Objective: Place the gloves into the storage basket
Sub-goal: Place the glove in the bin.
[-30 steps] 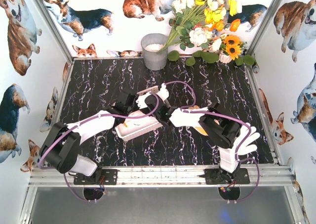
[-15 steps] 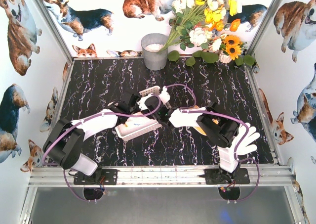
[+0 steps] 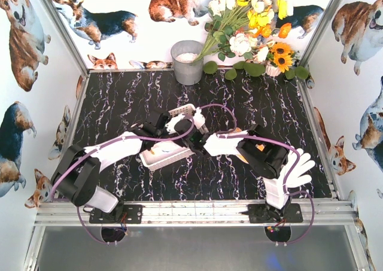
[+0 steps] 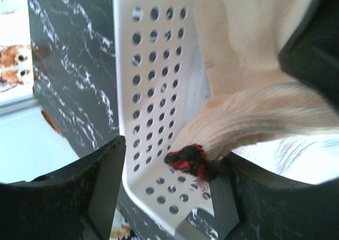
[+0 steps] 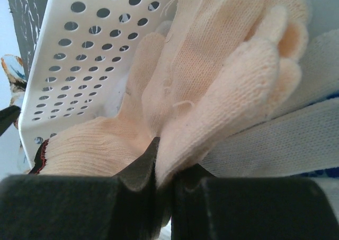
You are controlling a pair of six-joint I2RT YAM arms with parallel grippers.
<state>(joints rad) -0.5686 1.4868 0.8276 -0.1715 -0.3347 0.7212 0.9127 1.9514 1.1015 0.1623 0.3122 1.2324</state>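
Mid-desk [image 3: 119,103], the basket [image 3: 149,160] is seen lying at a slant between the two arms, with both wrists brought in over it. The right jaws are shut tight on a fold of a cream glove [image 5: 212,65]. The knit is pinched flat between them, and the glove's fingers are bunched just above the pinch. The glove is held at the basket, against its perforated wall. Whether it rests on the basket floor cannot be told. White fabric [image 5: 275,139] is seen lying under the glove in the right wrist view, with a sliver of blue at the frame's corner. What it is cannot be told.

The glove's cuff, edged red and black, is found between the left jaws in the left wrist view. Those jaws are stood apart. The cuff is close to one side and clear of the other, and nothing is clamped.

A second glove [image 3: 290,174], white, is laid flat with fingers spread at the near right desk edge, just beside the right arm base and well apart from the basket.

A grey bucket [image 3: 187,61] is stood at the far edge, with flowers [image 3: 248,26] beside it at the back wall.
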